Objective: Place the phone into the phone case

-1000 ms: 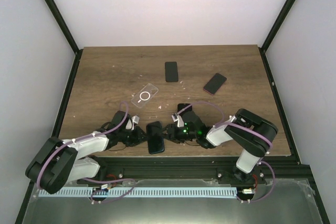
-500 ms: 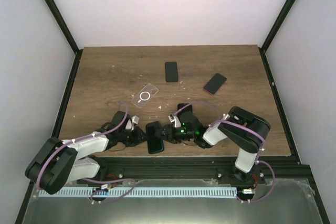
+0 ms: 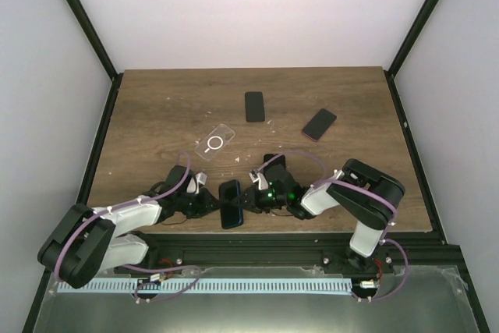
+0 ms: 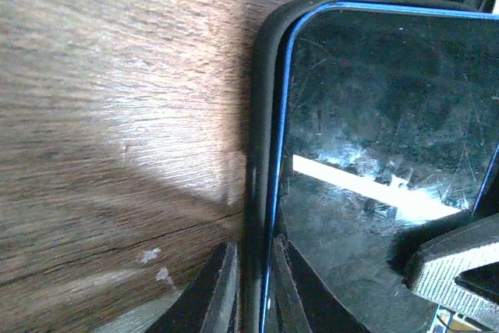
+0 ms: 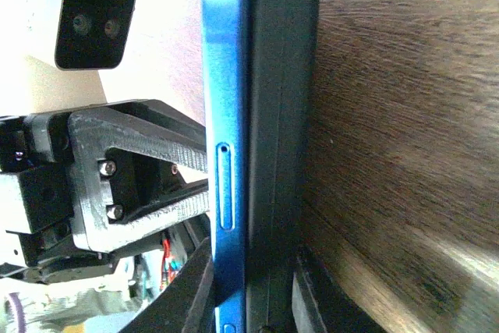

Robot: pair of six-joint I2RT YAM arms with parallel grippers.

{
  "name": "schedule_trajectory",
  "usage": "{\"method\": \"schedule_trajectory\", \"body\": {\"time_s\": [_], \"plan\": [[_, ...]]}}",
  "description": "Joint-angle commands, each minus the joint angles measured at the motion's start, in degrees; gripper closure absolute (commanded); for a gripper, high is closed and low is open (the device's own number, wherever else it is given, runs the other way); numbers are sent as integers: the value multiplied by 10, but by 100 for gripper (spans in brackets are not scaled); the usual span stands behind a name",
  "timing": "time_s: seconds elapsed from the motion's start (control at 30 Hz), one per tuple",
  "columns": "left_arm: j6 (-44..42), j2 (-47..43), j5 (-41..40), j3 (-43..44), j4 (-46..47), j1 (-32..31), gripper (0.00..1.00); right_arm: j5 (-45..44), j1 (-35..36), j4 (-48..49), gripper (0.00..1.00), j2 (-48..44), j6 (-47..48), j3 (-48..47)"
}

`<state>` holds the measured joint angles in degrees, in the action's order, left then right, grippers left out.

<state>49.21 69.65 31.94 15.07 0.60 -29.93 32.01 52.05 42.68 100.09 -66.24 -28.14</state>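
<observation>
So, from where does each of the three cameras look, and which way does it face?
Top external: fixed above and behind the arms, looking down on the table; both arms show, with the left gripper and right gripper either side of the blue phone.
Left wrist: on the left arm, low over the table, facing the phone's screen; left fingers show at the bottom.
Right wrist: on the right arm, facing the phone's side edge and black case; right fingers show below, the left gripper beyond.
Shared: all three see the blue phone.

The left arm (image 3: pixel 129 212) and right arm (image 3: pixel 343 193) have black joints and pale grey shells, each trailed by a thin lilac cable (image 3: pixel 185 168). Green lights (image 3: pixel 274 187) glow on the right one. The left's black ridged plastic finger (image 5: pixel 148 157) bears two silver screws (image 5: pixel 109 168).
</observation>
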Motion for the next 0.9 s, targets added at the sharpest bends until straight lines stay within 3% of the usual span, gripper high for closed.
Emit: {"method": "schedule_trajectory", "body": {"time_s": [0.0, 0.07, 0.1, 0.17, 0.23, 0.3, 0.47, 0.57, 0.63, 0.77, 0.87], "plan": [[-5, 0, -17, -7, -36, -7, 83, 6, 11, 27, 88, -36, 22, -15], [-3, -5, -17, -6, -36, -6, 80, 8, 11, 31, 90, -35, 22, -12], [-2, -8, -17, -5, -37, -6, 79, 11, 11, 30, 85, -35, 23, -11], [-1, -13, -18, -5, -35, -5, 79, 10, 11, 26, 65, -39, 22, -7], [-2, -12, -21, -5, -34, -4, 79, 7, 11, 31, 58, -48, 20, 2], [-3, -5, -20, -4, -33, -4, 80, 4, 11, 33, 60, -58, 20, 11], [-2, -4, -19, -4, -32, -4, 80, 0, 11, 43, 84, -69, 19, 24], [-1, -8, -18, -3, -32, -4, 80, -4, 11, 30, 92, -65, 21, 19], [-1, -9, -17, -2, -29, -4, 78, -6, 11, -6, 91, -60, 29, 7], [0, -1, -13, 0, -21, -4, 78, -8, 11, -33, 70, -50, 35, -5], [-3, 10, -3, 3, -12, -3, 78, -5, 11, -22, 67, -50, 32, 0]]}}
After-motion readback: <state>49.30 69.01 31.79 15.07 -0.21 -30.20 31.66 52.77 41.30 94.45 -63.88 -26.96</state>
